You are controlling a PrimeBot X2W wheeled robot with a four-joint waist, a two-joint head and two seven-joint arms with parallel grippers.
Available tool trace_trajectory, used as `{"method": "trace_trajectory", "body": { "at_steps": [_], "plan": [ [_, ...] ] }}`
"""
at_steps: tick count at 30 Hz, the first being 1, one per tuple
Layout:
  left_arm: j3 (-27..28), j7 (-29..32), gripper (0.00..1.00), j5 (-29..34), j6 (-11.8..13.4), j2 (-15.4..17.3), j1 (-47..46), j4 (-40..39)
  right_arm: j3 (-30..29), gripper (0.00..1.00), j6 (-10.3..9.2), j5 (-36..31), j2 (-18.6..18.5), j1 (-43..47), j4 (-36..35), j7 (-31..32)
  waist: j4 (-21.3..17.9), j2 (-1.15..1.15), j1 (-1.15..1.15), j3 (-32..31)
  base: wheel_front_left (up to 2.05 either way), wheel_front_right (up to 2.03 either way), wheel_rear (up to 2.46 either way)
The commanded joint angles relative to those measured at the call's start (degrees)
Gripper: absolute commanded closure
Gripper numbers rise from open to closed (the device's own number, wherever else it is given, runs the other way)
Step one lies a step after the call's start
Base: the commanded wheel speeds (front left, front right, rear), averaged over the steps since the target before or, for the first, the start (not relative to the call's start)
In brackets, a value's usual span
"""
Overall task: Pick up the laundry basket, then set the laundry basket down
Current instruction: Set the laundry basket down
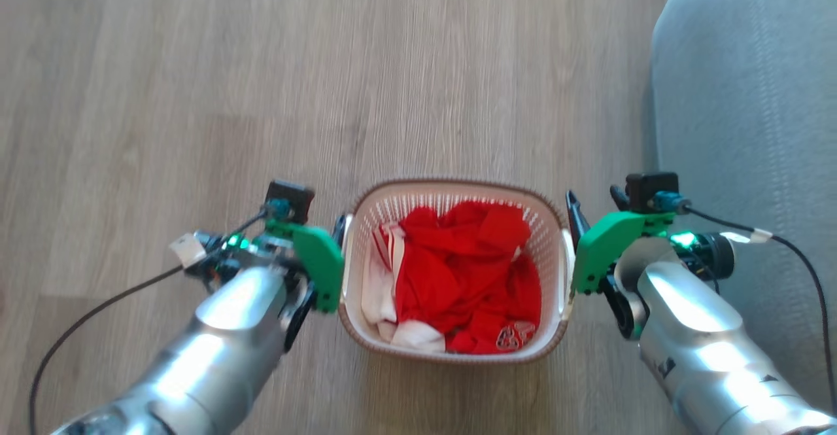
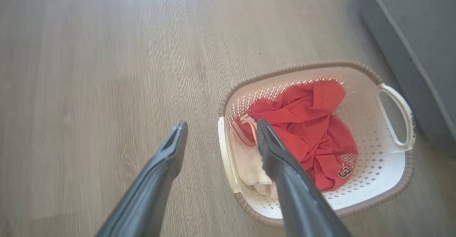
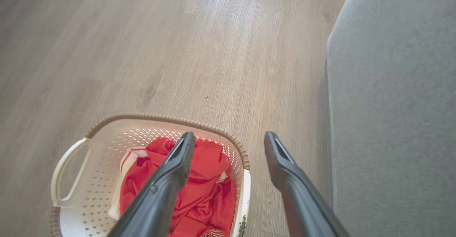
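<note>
Presently the small white perforated plastic laundry basket with brown woven-look rim (image 1: 458, 182) stands on the wood-grain floor (image 1: 196, 95) between my arms, beside a grey upholstered seat (image 1: 752, 95). I judge it stiff-walled and light, its red and white clothes (image 1: 458, 278) soft. Left gripper (image 2: 221, 124) and right gripper (image 3: 229, 137) stand spread, each beside a white side handle, pinching nothing; I recommend holding there and lifting evenly.

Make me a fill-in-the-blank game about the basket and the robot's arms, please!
1. The clothes in the laundry basket are mostly ____.
2. The left tool and the right tool are both ____, not shut.
3. The grey padded furniture stands on the robot's ____ side.
Missing words: red; open; right.
</note>
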Motion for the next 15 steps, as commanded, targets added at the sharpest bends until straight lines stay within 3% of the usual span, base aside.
{"method": "trace_trajectory", "body": {
  "at_steps": [1, 4, 8, 15],
  "plan": [
    [4.0, -0.7, 0.0, 2.5, 2.5, 2.8, -2.9, -5.4, -0.5, 0.0, 0.39, -0.3, 1.1, 1.3, -2.6, -1.1, 0.0, -0.01, 0.01, -3.3, 0.0, 0.0, 0.0],
    [10.8, -0.7, 0.0, 7.7, 6.5, 5.9, -0.3, -14.7, -5.2, 0.0, 0.39, -3.1, 1.1, 2.9, -9.2, -1.2, 0.1, -0.01, 0.01, -5.0, 0.0, 0.0, 0.0],
    [17.5, -0.7, 0.0, 14.8, 9.3, 8.2, 4.0, -24.1, -9.7, 0.0, 0.39, -6.2, 1.1, 6.6, -16.6, -1.2, 0.3, -0.01, 0.01, -6.5, 0.0, 0.0, 0.0],
    [32.0, -0.7, 0.0, 28.0, 11.3, 9.3, 14.8, -39.3, -15.4, 0.0, 0.39, -10.8, 1.1, 14.4, -31.8, -1.2, 0.8, -0.01, 0.01, -9.5, 0.0, 0.0, 0.0]
  ]
}}
